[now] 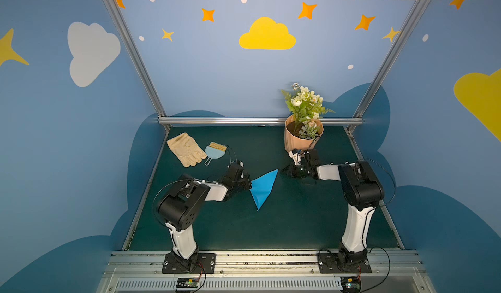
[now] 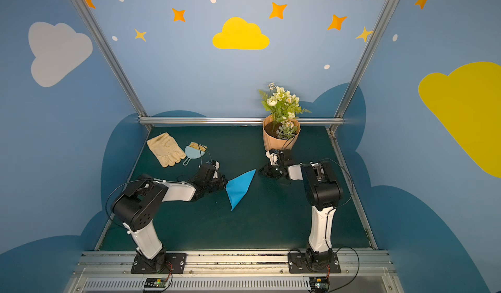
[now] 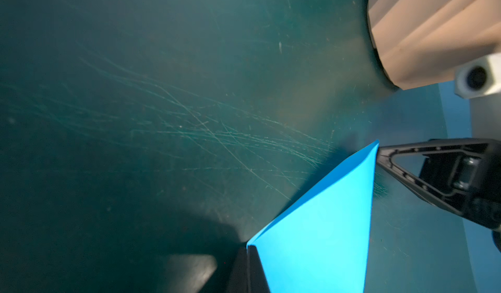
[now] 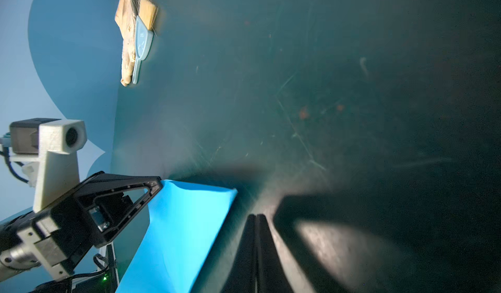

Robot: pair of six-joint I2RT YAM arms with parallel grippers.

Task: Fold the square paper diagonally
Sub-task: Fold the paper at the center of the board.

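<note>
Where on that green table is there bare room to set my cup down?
Roomiest: the near half of the table, between left arm and right arm, this side of the blue paper. Also the far middle, between dustpan and flowerpot. Crowded: around the paper, and the corner with the glove.

A cream glove [image 1: 185, 149] lies just beside a light-blue dustpan [image 1: 215, 152]; a tan flowerpot [image 1: 295, 143] stands well apart

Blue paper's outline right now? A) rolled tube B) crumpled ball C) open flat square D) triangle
D: the square paper shows a three-cornered outline in both top views, on the green table between the two arms.
</note>
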